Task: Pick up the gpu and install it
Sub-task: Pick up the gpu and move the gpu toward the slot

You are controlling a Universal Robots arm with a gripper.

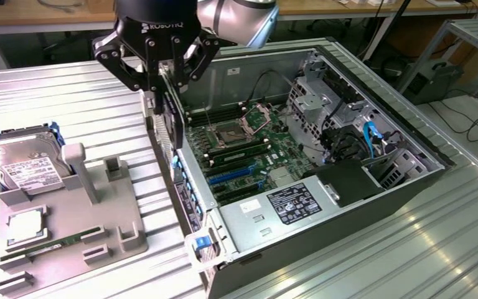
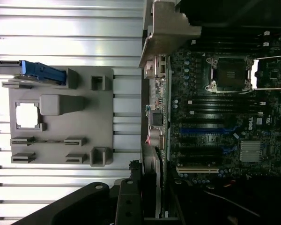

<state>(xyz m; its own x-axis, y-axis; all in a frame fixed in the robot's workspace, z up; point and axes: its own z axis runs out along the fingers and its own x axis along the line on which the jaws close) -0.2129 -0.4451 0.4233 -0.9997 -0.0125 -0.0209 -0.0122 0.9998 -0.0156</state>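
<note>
1. Finds the claw (image 1: 166, 78) shut tight on the gpu (image 1: 170, 121), with one black finger pressing each face of the card near its top edge.
2. Holds the gpu upright and edge-on, clear of the ribbed metal tabletop (image 1: 73, 87), over the wall of the open computer case (image 1: 388, 212) on the exterior view's left.
3. Hangs between the grey fixture (image 1: 119, 243) and the motherboard (image 1: 256, 152), just beside that case wall; cannot tell whether touching it.
4. Shows, in the wrist view, the card's pale metal bracket (image 2: 171, 30) at the end away from the claw.
5. Hangs apart from the blue expansion slots (image 1: 231, 175), not yet seated.
6. Carries on the fixture a hard drive (image 1: 19, 163) standing in a blue-edged cradle, a square processor (image 1: 25, 225) lying flat, and a green memory stick (image 1: 52, 244) in a slot.
7. Lies side-down on the tabletop, as to the case, with the labelled power supply (image 1: 293, 205) at the near end and the processor socket (image 1: 226, 134) further in.
</note>
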